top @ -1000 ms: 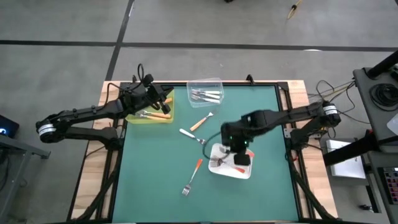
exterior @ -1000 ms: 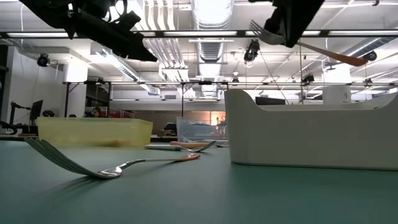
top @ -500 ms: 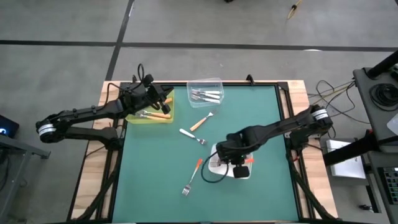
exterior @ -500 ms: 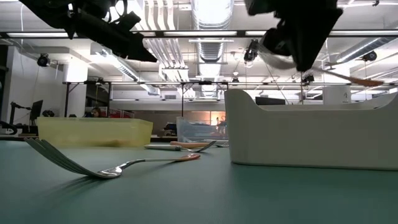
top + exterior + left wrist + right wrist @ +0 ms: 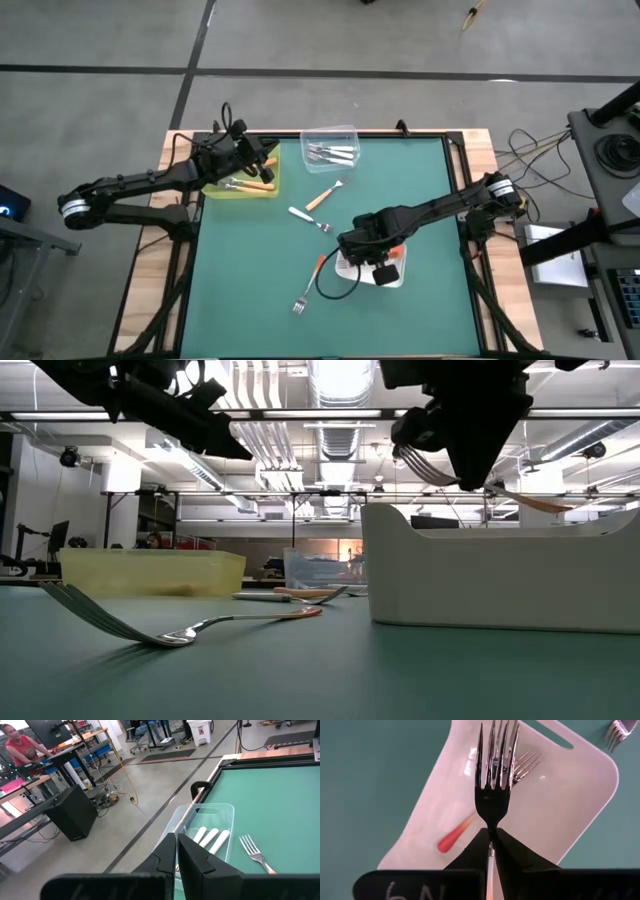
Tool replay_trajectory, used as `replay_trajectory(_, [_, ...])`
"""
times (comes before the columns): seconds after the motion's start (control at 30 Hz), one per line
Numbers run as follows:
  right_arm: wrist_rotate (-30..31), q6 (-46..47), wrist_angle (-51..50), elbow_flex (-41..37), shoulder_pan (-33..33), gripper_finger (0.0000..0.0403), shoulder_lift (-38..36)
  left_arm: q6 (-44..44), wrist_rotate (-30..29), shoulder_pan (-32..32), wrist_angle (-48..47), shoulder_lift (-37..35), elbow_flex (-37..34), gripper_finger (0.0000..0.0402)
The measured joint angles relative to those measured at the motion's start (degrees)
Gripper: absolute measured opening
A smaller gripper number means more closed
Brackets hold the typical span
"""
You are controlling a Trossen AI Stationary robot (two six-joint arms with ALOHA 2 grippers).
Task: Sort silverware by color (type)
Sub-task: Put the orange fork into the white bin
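My right gripper (image 5: 362, 245) hangs over the white tray (image 5: 392, 277), shut on a fork (image 5: 495, 775) with an orange handle (image 5: 530, 501). One red-orange fork (image 5: 455, 837) lies in that tray. Loose on the green mat are a tan-handled fork (image 5: 323, 195), a white-handled fork (image 5: 308, 217) and a red-orange fork (image 5: 310, 280). My left gripper (image 5: 262, 160) is shut with nothing in it, raised over the yellow tray (image 5: 245, 185) at the far left. That tray holds tan-handled forks. The clear tray (image 5: 330, 147) holds white-handled forks (image 5: 210, 837). My right gripper pinches the fork's thin metal neck (image 5: 491, 826), just behind the tines, between its two fingers. The fingers come from above, pointing steeply down, and lie across the fork. The fork is lifted clear above the white tray's rim (image 5: 480, 520), nearly level, its handle drooping a little.
The loose red-orange fork (image 5: 180, 628) lies close to the white tray's left side. Wooden borders frame the mat (image 5: 420, 190), which is bare on its right and near parts. The room beyond holds desks and a person (image 5: 20, 745).
My right gripper has gone down and a little toward the table's near edge over the white tray, rolling its wrist as it went. The held fork has sunk with it, closer to the tray's rim, and has turned about.
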Motion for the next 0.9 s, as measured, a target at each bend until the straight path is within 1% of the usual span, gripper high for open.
replay_trajectory(0.17, [0.1, -0.1, 0.8, 0.0, 0.0, 0.0012, 0.0, 0.0, 0.0, 0.0, 0.0, 0.0, 0.0, 0.0])
replay_trajectory(0.37, [0.1, 0.3, 5.1, -0.1, 0.0, 0.0012, 0.5, 0.0, 0.0, 0.0, 0.0, 0.0, 0.0, 0.0])
replay_trajectory(0.9, [0.0, 0.3, 4.1, -0.2, 0.0, 0.0012, 5.2, 0.0, 0.0, 0.0, 0.0, 0.0, 0.0, 0.0])
